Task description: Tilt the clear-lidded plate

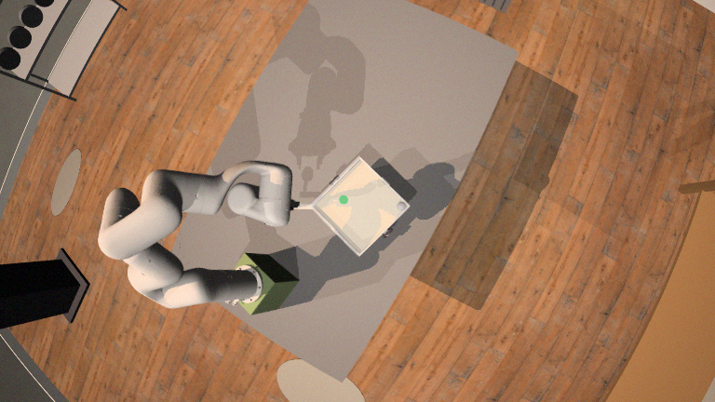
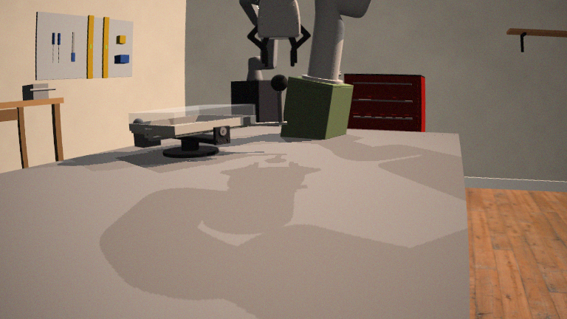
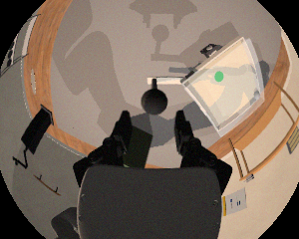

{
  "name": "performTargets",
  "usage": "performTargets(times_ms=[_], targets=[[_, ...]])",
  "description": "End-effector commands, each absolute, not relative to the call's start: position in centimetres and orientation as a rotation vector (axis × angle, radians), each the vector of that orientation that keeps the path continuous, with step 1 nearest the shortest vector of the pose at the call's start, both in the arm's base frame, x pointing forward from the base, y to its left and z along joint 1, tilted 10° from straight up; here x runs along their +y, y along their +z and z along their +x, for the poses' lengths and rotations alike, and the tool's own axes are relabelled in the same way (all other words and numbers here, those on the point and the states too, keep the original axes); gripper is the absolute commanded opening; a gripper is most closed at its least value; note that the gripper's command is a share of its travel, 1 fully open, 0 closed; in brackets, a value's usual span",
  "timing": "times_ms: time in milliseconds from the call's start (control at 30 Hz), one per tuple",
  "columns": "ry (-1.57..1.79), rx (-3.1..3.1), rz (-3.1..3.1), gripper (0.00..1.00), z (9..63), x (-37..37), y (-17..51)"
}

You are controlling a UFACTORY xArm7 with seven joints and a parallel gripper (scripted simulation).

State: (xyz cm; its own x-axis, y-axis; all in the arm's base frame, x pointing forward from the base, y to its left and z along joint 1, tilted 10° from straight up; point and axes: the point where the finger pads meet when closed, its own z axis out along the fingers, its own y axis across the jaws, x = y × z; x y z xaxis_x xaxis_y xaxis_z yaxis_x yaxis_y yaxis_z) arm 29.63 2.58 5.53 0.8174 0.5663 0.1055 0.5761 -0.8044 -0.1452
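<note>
The square clear-lidded plate (image 1: 362,206) sits on a black pivot stand (image 2: 190,149) on the grey table. The green printed spot (image 1: 343,199) is near the middle of the plate, a little toward the corner that faces the arm. The steel ball (image 1: 403,206) rests in the opposite, far corner, well away from the spot. In the side view the plate (image 2: 190,122) looks slightly lower at the ball's end. A thin handle runs from the plate to an upright black knob (image 2: 278,83). My gripper (image 2: 278,58) hangs just above the knob, open and empty. The wrist view shows the knob (image 3: 155,100) ahead of my fingers.
The arm's green base block (image 2: 315,106) stands just right of the knob. A red drawer cabinet (image 2: 386,102) and a black box (image 2: 250,98) stand behind the table. A wooden side table (image 2: 29,106) is at the far left.
</note>
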Motion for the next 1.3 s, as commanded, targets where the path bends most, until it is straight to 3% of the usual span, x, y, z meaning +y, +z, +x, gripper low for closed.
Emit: performTargets(times_ms=[0, 1267], targets=[[-0.088, -0.896, -2.831, 0.61, 29.7, 2.6, 5.3], [-0.088, -0.896, -2.831, 0.61, 29.8, 2.9, 3.2]])
